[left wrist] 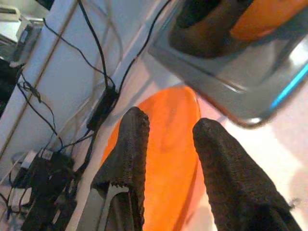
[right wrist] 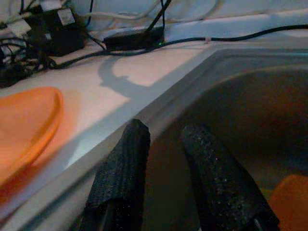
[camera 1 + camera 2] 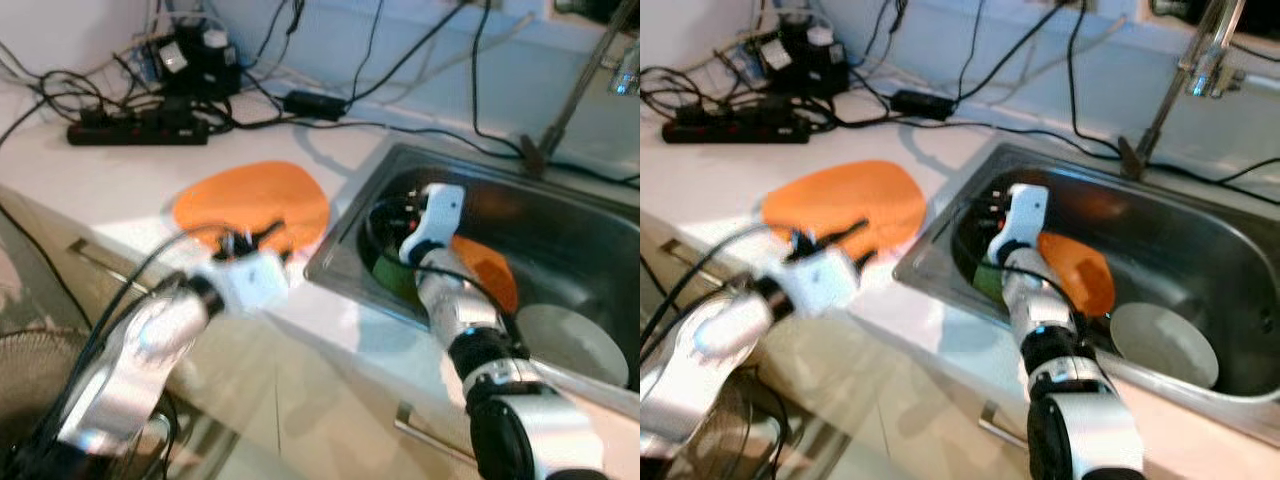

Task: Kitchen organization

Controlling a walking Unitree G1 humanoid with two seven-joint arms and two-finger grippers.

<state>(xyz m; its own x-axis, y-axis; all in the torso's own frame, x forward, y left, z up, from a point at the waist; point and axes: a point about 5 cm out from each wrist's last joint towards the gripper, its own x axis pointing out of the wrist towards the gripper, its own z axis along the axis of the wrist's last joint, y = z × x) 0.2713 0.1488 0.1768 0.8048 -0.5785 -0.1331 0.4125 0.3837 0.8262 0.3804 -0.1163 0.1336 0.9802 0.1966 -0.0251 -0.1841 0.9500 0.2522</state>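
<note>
A flat orange plate (image 3: 250,203) lies on the white counter, just left of the steel sink (image 3: 340,262). My left gripper (image 3: 250,238) hovers over the plate's near edge, open, and the orange surface (image 1: 168,159) shows between its fingers (image 1: 132,144). My right gripper (image 3: 398,214) reaches down into the left end of the sink, open with nothing between its fingers (image 2: 126,159). In the sink are a second orange plate (image 3: 1077,270) leaning beside my right arm, a white bowl (image 3: 1162,343) and a dark round dish (image 3: 385,262) partly hidden by the arm.
A black power strip (image 3: 135,130), adapters (image 3: 195,60) and several cables crowd the back of the counter. The faucet (image 3: 575,90) rises behind the sink. Drawer handles (image 3: 100,265) run along the cabinet front. A wire basket (image 3: 30,380) sits at lower left.
</note>
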